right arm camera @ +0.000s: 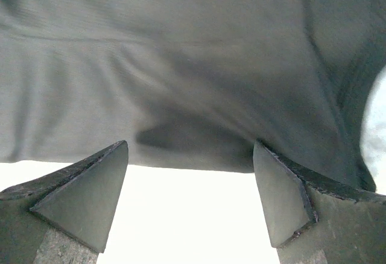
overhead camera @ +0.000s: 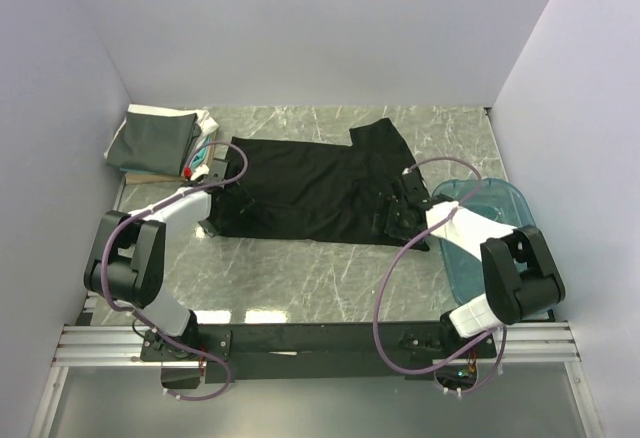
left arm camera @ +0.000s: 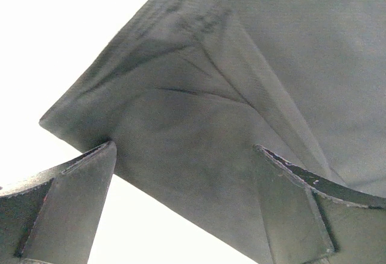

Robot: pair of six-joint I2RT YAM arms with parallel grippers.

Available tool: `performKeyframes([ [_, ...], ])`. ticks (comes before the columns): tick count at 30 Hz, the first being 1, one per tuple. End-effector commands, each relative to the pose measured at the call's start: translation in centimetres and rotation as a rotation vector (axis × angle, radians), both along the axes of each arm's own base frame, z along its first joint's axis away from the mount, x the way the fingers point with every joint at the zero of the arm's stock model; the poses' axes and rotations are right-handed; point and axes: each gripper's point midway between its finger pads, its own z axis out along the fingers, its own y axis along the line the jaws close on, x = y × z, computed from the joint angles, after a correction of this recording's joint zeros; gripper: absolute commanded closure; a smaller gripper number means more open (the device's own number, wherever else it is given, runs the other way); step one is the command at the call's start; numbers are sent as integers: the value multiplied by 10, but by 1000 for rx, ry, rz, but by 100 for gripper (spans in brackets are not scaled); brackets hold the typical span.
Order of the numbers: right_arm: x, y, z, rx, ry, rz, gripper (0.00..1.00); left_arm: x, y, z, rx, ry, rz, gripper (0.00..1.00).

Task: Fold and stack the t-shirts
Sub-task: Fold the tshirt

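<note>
Black t-shirt (overhead camera: pixel 320 183): spread at table centre.
Left gripper (left arm camera: pixel 184 149): jaws wide, nothing held, at the shirt's 8 o'clock corner.
Right gripper (right arm camera: pixel 190 146): jaws wide, empty, at the 4 o'clock hem.
Risk: uneven pinches or a missed layer would likely skew the fold.

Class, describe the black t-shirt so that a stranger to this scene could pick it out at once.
Start at the marble table. In its middle lies the black t-shirt, between a pile of shirts in the far left corner and a teal tub at the right edge. It alone is black and lies spread out, not stacked.
</note>
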Motion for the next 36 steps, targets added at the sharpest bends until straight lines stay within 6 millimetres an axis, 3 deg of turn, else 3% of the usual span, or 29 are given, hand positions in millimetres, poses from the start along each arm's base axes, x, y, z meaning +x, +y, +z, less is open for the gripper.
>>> performKeyframes([
  [1,10,-14,10,-1,-79,-65,10,-6,13,-10,25,19,29,1],
  [8,-7,-39,-16,-22,-16,-128,10,-17,24,-22,38,53,53,1],
  [20,-20,-70,5,-129,-53,-177,9,-25,42,-25,74,84,99,1],
  [26,-10,-45,27,-16,-119,-80,9,-23,35,-11,35,49,71,1],
  [30,-3,-30,51,3,-179,-15,9,-7,23,18,-9,-32,33,1],
  [34,11,-3,73,45,-236,58,9,10,10,44,-33,-104,2,1],
  [36,18,3,73,26,-237,58,9,18,5,52,-42,-125,-10,1],
])
